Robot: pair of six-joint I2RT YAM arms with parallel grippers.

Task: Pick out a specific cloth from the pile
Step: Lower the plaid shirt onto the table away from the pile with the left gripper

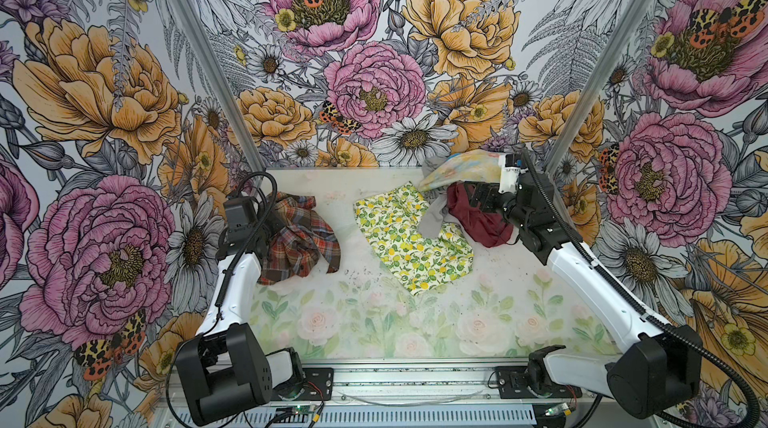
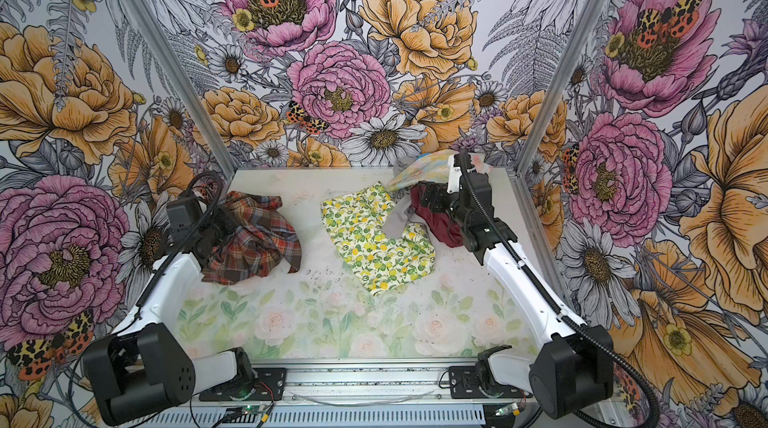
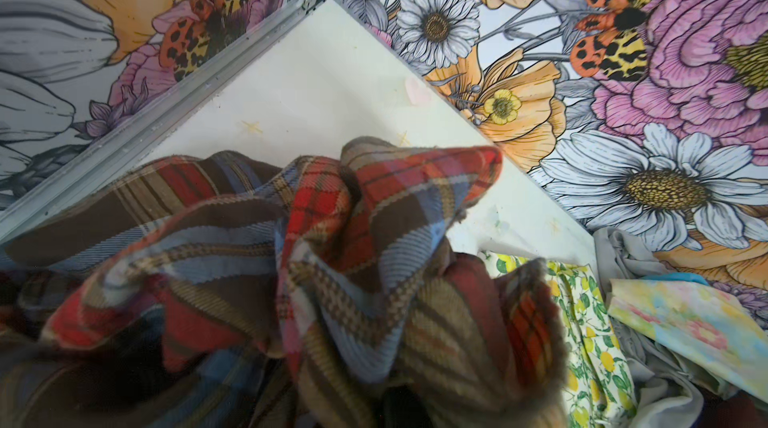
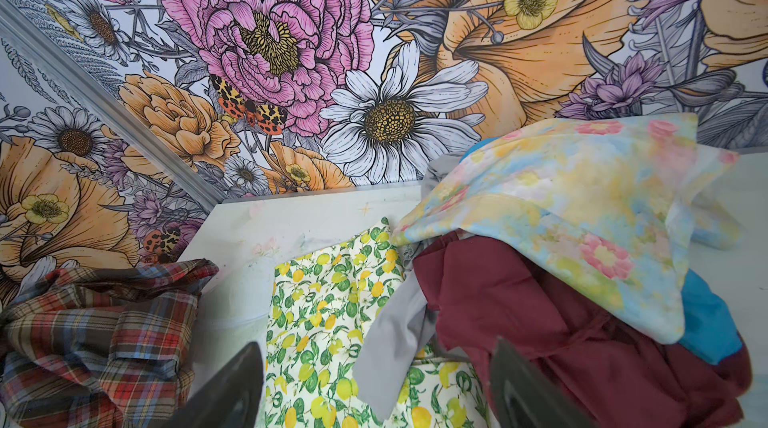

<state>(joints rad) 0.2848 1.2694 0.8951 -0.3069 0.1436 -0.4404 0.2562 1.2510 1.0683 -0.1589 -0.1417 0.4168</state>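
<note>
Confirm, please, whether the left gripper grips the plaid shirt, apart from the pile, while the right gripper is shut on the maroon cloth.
The right gripper is open, fingers spread by the maroon cloth, as the right wrist view shows; the rest stands.

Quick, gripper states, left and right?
Left gripper: shut on the red-orange-brown plaid button shirt.
Right gripper: open, jaws empty, by the mixed cloth pile.

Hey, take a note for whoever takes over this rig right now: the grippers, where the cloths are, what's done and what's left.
Left gripper: shut on the plaid shirt, which is bunched on the left of the table.
Right gripper: open, empty, at the pile at far right.
Done: shirt lies apart from the pile, with bare table between.
To do: probably release the shirt and retract both arms.
</note>
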